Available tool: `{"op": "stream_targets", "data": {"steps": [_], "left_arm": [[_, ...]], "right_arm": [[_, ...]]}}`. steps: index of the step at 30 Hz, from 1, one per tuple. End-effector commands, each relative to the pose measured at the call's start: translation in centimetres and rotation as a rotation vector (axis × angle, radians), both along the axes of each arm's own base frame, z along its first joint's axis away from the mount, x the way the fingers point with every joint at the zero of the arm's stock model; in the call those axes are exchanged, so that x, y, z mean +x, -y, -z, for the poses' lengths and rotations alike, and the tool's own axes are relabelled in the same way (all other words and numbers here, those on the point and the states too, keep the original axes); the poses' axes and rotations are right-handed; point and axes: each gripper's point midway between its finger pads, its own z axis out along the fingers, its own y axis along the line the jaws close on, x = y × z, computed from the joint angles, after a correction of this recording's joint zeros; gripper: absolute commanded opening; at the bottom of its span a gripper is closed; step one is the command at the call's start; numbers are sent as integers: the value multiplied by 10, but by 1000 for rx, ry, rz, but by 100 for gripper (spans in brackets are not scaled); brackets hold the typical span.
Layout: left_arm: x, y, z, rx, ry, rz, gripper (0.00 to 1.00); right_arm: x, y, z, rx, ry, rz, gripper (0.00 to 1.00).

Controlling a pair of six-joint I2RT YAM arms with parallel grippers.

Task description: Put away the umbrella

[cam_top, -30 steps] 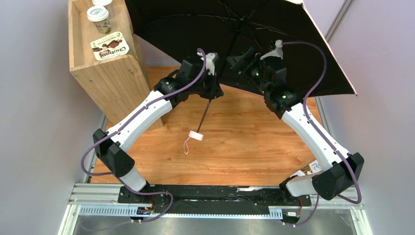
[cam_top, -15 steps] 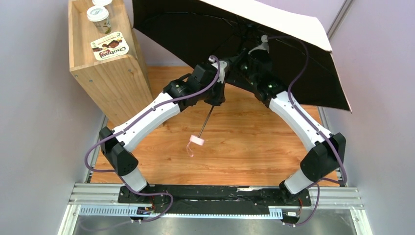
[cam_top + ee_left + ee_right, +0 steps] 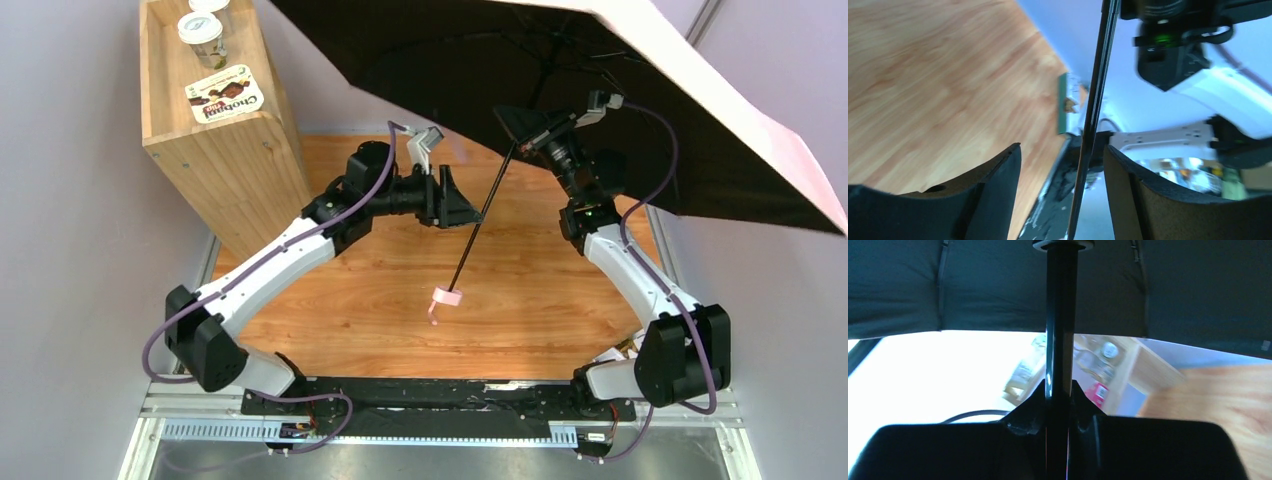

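We see the umbrella (image 3: 450, 60) wide open. Its canopy spreads high over the far side of the tabletop (image 3: 360, 300), with the black underside facing us and pale pink fabric showing along the right edge. Its black shaft (image 3: 482, 222) slants down toward the near left and ends in a pink tip (image 3: 447, 296) with a thin strap dangling over the wood. The right hand (image 3: 1058, 390) is clamped on the shaft just under the canopy. The left hand (image 3: 1062, 150) has its fingers apart, and the shaft passes between them with no clear contact. A wooden box (image 3: 215, 150) stands at the far left, with a cup (image 3: 202, 35) and a packet (image 3: 225, 95) on top.
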Motion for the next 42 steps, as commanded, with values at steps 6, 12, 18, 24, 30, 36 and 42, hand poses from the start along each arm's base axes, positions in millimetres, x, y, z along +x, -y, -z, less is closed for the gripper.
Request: {"op": "stream_targets", "data": {"steps": [6, 12, 18, 24, 30, 36, 42], "left_arm": [[-43, 43, -61, -351, -39, 387, 68], [-39, 41, -54, -259, 11, 341, 6], [3, 17, -40, -4, 165, -69, 0], [12, 10, -34, 89, 214, -189, 0], [8, 13, -34, 61, 185, -177, 0], [3, 16, -33, 51, 152, -160, 0], [-2, 17, -35, 42, 147, -136, 0]], "right_arm": [[-85, 13, -107, 213, 415, -188, 0], [-85, 7, -105, 198, 386, -238, 0], [-40, 6, -56, -38, 130, 39, 61], [-4, 29, -47, -135, -41, 260, 79], [29, 38, -42, -66, -161, 257, 85], [38, 29, -64, -32, -66, 223, 81], [51, 26, -45, -66, -125, 223, 70]]}}
